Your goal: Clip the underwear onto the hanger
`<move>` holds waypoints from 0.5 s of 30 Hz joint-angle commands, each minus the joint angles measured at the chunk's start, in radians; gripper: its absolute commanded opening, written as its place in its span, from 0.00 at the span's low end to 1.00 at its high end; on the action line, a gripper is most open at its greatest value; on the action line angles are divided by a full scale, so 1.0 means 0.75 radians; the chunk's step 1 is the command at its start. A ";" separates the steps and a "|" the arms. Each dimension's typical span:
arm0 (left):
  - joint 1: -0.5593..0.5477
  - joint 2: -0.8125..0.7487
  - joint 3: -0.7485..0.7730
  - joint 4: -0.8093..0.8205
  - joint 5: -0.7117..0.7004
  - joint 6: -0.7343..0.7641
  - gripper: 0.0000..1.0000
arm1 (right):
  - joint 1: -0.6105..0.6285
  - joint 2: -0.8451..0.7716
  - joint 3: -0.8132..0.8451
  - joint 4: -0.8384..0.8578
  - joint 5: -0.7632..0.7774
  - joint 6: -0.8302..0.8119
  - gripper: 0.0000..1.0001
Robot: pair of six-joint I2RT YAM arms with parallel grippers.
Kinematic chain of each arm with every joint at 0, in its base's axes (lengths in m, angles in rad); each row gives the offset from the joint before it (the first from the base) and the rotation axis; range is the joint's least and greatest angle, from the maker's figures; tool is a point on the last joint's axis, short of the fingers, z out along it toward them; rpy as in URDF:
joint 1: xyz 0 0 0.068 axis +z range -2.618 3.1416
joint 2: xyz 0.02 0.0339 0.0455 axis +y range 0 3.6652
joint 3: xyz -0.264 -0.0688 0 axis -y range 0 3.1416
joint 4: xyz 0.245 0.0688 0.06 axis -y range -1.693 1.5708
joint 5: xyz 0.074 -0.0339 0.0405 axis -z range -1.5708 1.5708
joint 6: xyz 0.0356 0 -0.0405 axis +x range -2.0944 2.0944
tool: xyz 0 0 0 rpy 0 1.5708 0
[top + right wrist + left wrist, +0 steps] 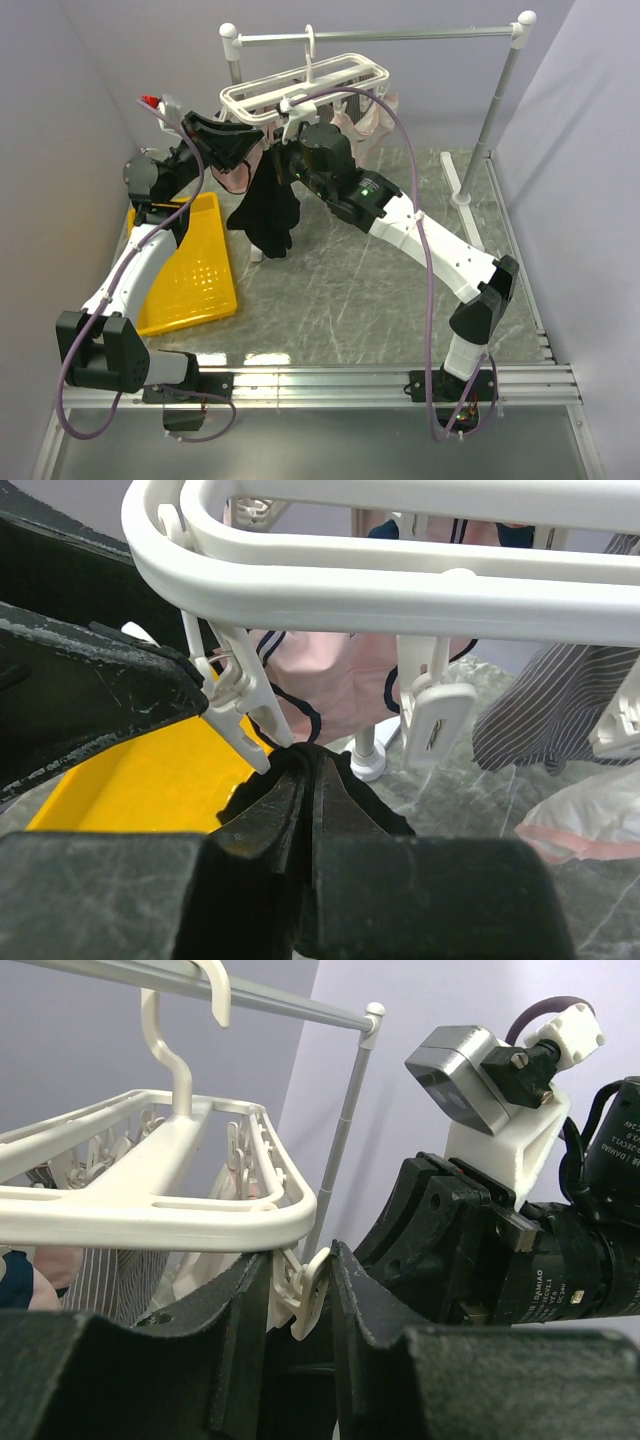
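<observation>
Where both arms reach up to the hanger (310, 85)'s near corner, seen from above, the underwear (265, 215) dangles beneath it. From the left wrist, the left hand (300, 1280) pinches a clip (306, 1302). From the right wrist, the right hand (310, 770) clenches the underwear just under that clip.

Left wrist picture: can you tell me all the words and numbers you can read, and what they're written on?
"DAMIAO": white print running sideways on the black motor housing at the right edge; the lines beside it are too small to read.
"...AMIAO": likely the same brand, on the lower black motor body; its first letters and the smaller lines are blurred.
Nothing else in this view carries writing.
</observation>
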 commanded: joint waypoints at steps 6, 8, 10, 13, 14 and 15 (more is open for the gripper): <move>-0.015 -0.037 -0.008 0.002 -0.031 0.066 0.01 | 0.009 -0.020 0.084 0.052 -0.010 0.040 0.00; -0.017 -0.037 -0.012 -0.002 -0.027 0.075 0.01 | 0.013 -0.026 0.082 0.052 -0.012 0.038 0.00; -0.017 -0.037 -0.014 -0.014 -0.029 0.089 0.01 | 0.011 -0.030 0.080 0.054 -0.012 0.038 0.00; -0.017 -0.037 -0.010 -0.018 -0.019 0.101 0.00 | 0.011 -0.038 0.076 0.058 -0.014 0.038 0.00; -0.017 -0.037 -0.012 -0.016 -0.025 0.101 0.01 | 0.011 -0.042 0.074 0.058 -0.016 0.038 0.00; -0.017 -0.037 -0.012 -0.016 -0.027 0.103 0.00 | 0.011 -0.042 0.074 0.058 -0.020 0.040 0.00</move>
